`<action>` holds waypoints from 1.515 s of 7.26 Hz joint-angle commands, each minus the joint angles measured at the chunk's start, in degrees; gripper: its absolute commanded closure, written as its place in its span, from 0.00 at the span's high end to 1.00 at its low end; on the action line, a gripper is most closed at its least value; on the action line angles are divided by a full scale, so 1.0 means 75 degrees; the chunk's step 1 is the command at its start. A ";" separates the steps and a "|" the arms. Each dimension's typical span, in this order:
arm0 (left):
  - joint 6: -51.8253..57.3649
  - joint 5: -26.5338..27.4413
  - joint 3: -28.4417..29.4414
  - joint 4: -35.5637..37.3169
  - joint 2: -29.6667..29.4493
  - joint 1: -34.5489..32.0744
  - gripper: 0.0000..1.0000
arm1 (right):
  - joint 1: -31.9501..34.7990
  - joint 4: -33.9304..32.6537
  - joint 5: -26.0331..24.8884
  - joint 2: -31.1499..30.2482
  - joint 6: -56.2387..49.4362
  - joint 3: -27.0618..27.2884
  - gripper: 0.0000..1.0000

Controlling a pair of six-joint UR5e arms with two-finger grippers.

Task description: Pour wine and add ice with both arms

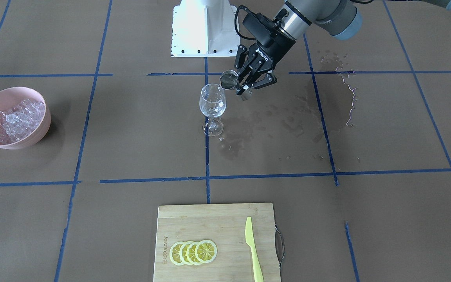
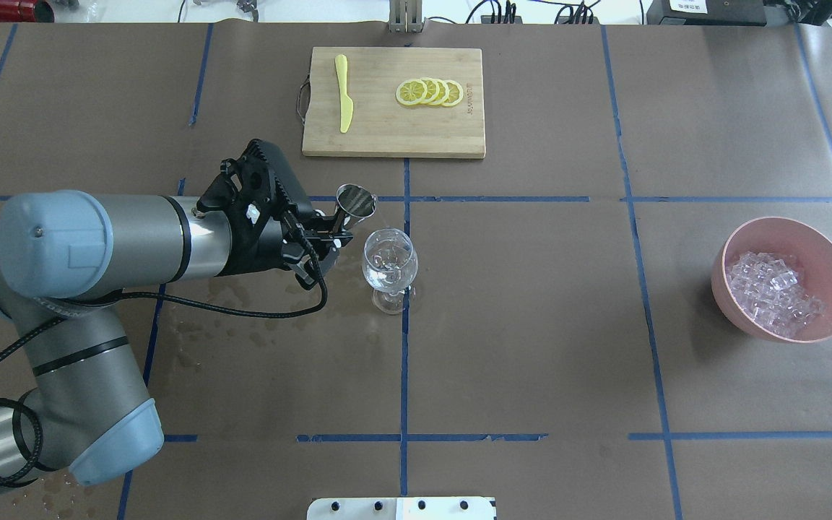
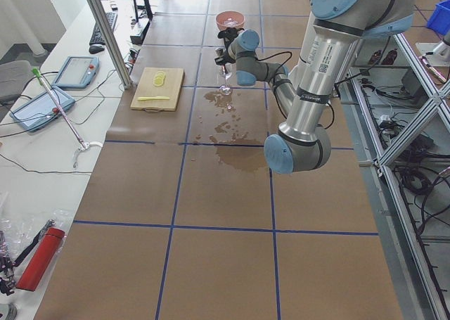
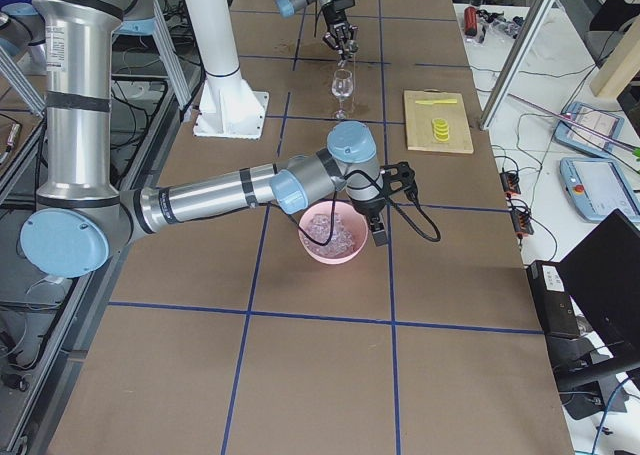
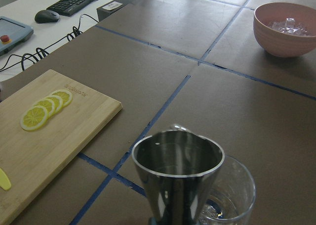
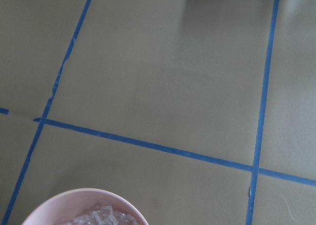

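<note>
My left gripper (image 1: 245,83) is shut on a small steel jigger (image 1: 229,80), which is tipped with its mouth over the rim of the wine glass (image 1: 212,103). The glass stands upright on the table's centre line, and a little clear wine (image 1: 212,112) is barely visible in its bowl. In the left wrist view the jigger (image 5: 177,175) fills the foreground with the glass (image 5: 232,198) just behind it. The ice (image 2: 773,292) lies heaped in a pink bowl (image 2: 748,325). My right gripper (image 4: 375,230) hangs over that bowl's edge. It shows only in the exterior right view, and it is open.
A wooden cutting board (image 2: 387,137) with lemon slices (image 2: 430,92) and a yellow knife (image 2: 344,101) lies beyond the glass. Dark wet stains (image 1: 272,121) spread over the brown paper beside the glass. The white pedestal base (image 1: 206,27) stands at the robot's side.
</note>
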 commanded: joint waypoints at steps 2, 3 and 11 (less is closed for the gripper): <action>0.1095 0.0071 -0.0413 0.1533 -0.0129 0.0096 0.00 | 0.0000 0.0000 0.0012 -0.0012 0.0012 -0.0020 1.00; 0.1273 0.0129 -0.0589 0.1932 -0.0199 0.0155 0.00 | 0.0000 0.0000 0.0012 -0.0012 0.0012 -0.0020 1.00; 0.1869 0.0738 -0.1046 0.4253 -0.0762 0.0530 0.00 | 0.0000 -0.0012 0.0012 -0.0012 0.0012 -0.0102 1.00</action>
